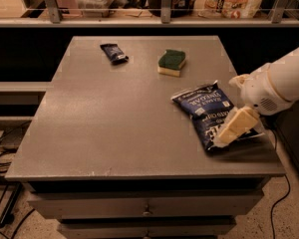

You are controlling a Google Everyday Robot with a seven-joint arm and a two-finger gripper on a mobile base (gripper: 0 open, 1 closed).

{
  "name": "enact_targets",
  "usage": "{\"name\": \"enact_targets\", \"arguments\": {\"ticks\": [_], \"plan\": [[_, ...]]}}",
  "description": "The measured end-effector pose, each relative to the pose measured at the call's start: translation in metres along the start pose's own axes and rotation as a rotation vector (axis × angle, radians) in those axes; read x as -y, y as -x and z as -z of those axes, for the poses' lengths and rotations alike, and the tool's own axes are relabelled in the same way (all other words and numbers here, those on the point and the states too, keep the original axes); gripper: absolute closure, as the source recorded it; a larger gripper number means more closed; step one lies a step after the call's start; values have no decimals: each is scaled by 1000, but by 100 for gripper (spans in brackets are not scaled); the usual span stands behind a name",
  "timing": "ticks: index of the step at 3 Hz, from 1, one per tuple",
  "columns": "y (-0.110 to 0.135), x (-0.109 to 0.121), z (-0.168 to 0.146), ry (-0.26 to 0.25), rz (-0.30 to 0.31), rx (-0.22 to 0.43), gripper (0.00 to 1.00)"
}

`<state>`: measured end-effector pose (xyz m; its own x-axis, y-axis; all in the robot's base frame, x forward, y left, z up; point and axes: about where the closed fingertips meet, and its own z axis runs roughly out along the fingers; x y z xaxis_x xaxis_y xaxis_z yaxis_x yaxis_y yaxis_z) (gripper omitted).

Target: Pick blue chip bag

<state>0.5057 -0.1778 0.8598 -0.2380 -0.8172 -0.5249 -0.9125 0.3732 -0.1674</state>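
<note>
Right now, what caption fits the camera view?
Robot's end effector at the blue chip bag, near the right edge of the table.

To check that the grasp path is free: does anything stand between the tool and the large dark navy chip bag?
Nothing visible does. The tool is over the near end of the large dark navy crinkly chip bag. The green-and-yellow sponge and the small dark blue wrapper lie farther back.
</note>
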Motion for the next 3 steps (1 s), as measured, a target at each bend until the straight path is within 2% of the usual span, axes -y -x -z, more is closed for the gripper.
{"name": "enact_targets", "arguments": {"ticks": [1,2,3], "plan": [[-1,2,-24,21,-24,-20,26],[6,2,-30,27,-23,-22,48],[32,-1,-14,-2,16,14,72]]}}
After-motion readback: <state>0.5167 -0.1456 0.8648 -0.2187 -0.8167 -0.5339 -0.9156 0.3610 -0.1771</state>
